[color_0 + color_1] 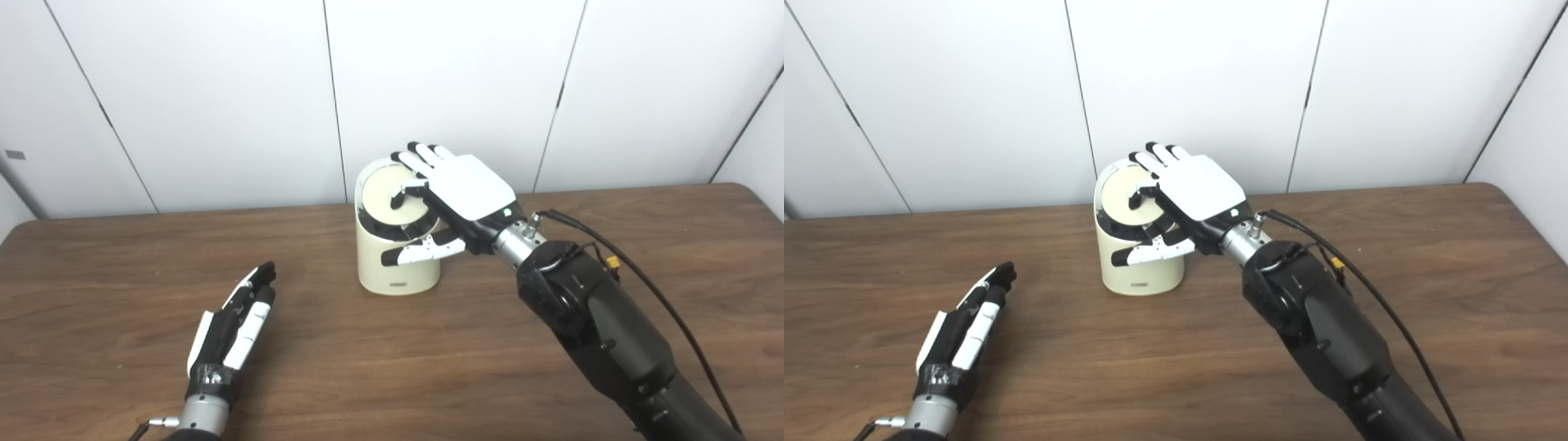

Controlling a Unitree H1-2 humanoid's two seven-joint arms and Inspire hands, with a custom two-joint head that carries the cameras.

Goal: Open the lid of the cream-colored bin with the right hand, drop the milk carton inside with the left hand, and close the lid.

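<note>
The cream-colored bin (398,272) stands upright at the middle of the table, near the back. Its round lid (383,196) faces me at a slant, with a dark gap along its near rim. My right hand (468,187) lies over the top of the bin, fingers spread; one finger bends down onto the lid and the thumb (422,250) reaches across the front of the bin's body. It holds nothing. My left hand (236,321) rests low over the table to the bin's front left, fingers straight and empty. No milk carton shows in either view.
The brown wooden table (392,367) stretches wide on all sides of the bin. White wall panels (184,92) stand close behind it. A black cable (661,300) runs along my right forearm.
</note>
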